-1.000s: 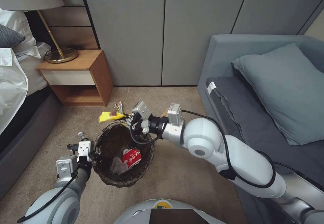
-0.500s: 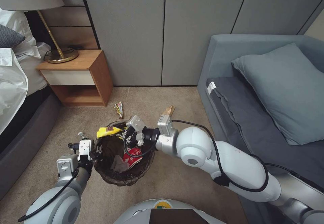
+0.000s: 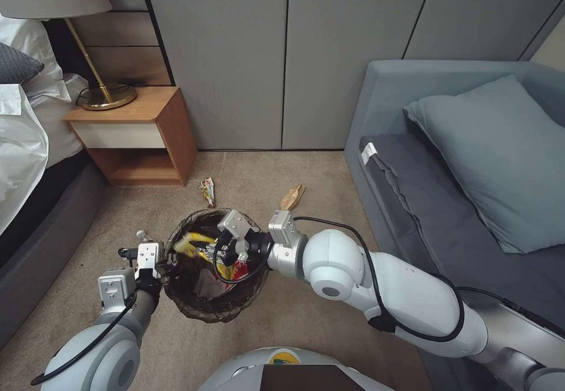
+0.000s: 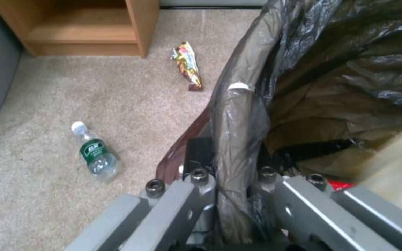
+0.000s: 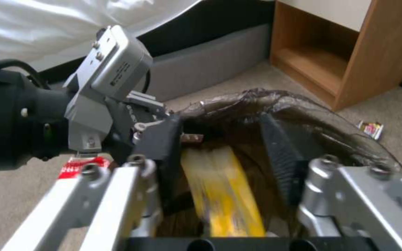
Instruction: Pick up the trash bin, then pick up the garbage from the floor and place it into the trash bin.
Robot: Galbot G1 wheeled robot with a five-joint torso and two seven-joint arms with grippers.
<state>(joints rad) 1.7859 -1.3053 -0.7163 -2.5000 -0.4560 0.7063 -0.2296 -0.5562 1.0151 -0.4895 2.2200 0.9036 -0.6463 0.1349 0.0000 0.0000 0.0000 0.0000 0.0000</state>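
Yellow wrapper (image 5: 222,195) — a motion-blurred streak; bottle (image 3: 143,238) half hidden behind left gripper (image 3: 166,261)

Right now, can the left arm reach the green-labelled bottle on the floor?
Probably not: the left gripper is shut on the trash bin rim. The bottle lies close on bare carpet, but the gripper is busy.

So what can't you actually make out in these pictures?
- Yellow wrapper: motion-blurred between the open right hand's fingers in the right wrist view; its print is unreadable.
- Bin contents: in the head view the right hand covers much of them.
- Bottle: label too small to read in the left wrist view.
- Left hand: shut on the bin rim, fingertips hidden under the bag.
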